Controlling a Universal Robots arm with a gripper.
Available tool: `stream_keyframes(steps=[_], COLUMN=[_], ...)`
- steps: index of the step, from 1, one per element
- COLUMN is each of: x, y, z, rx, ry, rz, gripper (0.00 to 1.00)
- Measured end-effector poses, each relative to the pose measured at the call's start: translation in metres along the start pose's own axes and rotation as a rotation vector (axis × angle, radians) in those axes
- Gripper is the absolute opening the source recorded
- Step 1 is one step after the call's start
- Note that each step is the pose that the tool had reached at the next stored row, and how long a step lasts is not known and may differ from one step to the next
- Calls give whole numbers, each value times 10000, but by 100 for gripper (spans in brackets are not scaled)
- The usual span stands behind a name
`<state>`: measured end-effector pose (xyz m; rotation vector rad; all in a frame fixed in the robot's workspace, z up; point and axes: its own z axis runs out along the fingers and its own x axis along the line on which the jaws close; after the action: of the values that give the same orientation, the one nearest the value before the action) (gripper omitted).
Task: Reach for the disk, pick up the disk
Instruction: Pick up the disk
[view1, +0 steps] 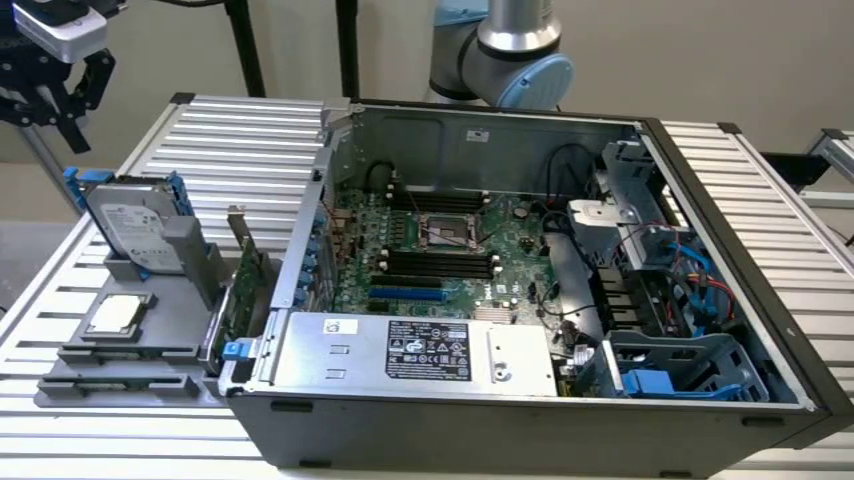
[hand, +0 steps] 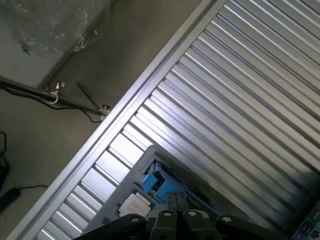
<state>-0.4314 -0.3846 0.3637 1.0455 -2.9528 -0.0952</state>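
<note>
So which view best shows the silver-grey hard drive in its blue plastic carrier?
Exterior view: the silver-grey hard drive stands on edge, white label facing the camera. Wrist view gives a sliver of its blue carrier.

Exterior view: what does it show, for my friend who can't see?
A robot's black gripper, fingers shut, hangs above a silver-grey hard drive in a blue plastic carrier, propped in a grey stand. Beside it sits an open grey computer case.
</note>
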Motion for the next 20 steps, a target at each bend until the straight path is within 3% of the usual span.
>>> stream_keyframes(steps=[6,20], x=[0,0], y=[0,0], z=[-5,-4], rx=[-51,-89], ry=[23,179], rz=[-890,-3441], gripper=[11,11])
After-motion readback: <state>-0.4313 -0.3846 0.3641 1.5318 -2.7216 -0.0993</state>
